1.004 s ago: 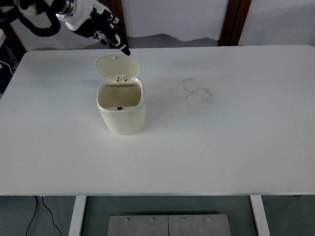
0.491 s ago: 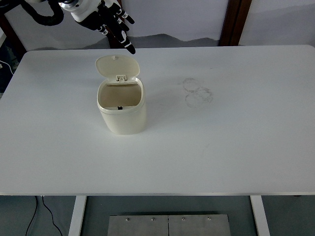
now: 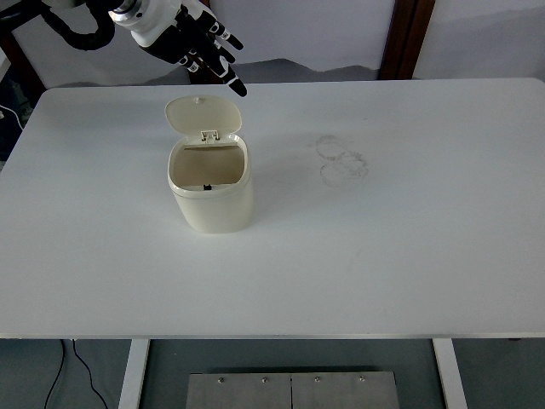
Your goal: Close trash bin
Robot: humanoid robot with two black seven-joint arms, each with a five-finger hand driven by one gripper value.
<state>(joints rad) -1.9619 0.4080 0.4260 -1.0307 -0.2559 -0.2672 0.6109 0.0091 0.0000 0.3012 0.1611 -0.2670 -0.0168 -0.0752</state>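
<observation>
Hovering empty, fingers spread, left hand (image 3: pixel 200 47) above and behind cream plastic bin's (image 3: pixel 211 183) raised lid (image 3: pixel 203 114); risked shoving the light bin across white worktop (image 3: pixel 383 239).

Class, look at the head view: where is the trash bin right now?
The trash bin stands left of centre on the white table, lid open, with the left hand just beyond it.
</observation>
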